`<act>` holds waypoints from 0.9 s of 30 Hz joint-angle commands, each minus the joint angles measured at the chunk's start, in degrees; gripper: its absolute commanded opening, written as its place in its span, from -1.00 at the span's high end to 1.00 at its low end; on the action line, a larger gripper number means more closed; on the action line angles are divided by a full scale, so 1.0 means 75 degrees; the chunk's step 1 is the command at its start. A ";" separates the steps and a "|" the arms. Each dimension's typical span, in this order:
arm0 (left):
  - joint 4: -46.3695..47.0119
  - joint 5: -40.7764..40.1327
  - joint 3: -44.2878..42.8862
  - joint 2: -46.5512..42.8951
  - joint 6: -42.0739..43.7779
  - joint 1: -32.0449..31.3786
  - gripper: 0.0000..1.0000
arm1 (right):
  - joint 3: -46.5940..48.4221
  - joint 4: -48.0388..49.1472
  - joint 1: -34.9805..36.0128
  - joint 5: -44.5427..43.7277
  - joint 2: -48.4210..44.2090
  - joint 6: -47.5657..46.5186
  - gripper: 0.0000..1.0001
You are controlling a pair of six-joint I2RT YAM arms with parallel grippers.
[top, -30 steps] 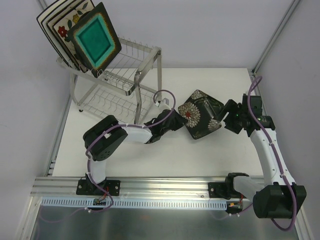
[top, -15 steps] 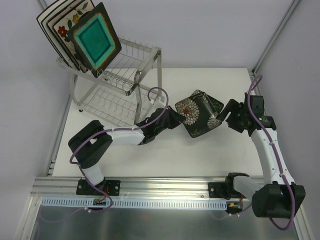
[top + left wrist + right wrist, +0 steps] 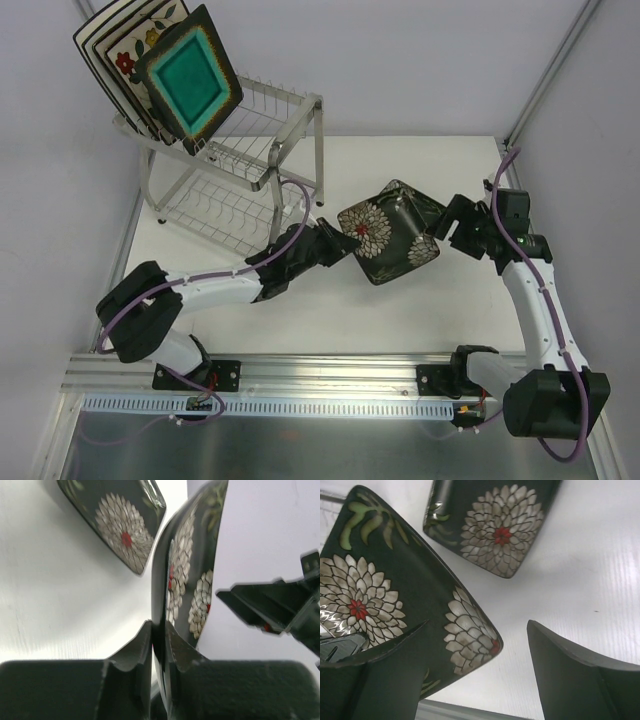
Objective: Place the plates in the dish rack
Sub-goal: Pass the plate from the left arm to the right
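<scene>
Most of the job looks done: several plates, the teal-centred plate point(image 3: 190, 85) in front, stand in the dish rack's point(image 3: 290, 130) top tier at upper left. At mid-frame the left pincer point(image 3: 340, 243) clamps the rim of a dark bloom plate point(image 3: 378, 238), tilted off the surface point(image 3: 330, 320). The right pincer point(image 3: 440, 225) gapes at its corner, holding nothing. A second bloom plate point(image 3: 495, 525) lies flat, yet to be loaded.
</scene>
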State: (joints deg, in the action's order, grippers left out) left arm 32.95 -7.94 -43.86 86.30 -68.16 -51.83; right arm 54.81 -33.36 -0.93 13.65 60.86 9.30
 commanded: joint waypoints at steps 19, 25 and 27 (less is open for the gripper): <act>0.1185 0.0368 0.0398 -0.2027 -0.0193 -0.0155 1.00 | -0.0370 0.0664 0.0300 0.2856 -0.0287 -0.0888 -0.47; 0.1196 0.0743 0.0012 -0.1652 -0.0111 -0.0155 1.00 | -0.0499 0.0605 0.0300 0.2844 -0.0170 -0.0865 -0.42; 0.1290 0.0871 -0.0059 -0.1582 -0.0100 -0.0155 1.00 | -0.0522 0.0605 0.0300 0.2844 -0.0181 -0.0865 -0.35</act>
State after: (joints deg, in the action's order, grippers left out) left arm 29.21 -2.35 -38.76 76.49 -68.05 -52.56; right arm 51.11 -29.28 1.02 33.47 59.64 4.10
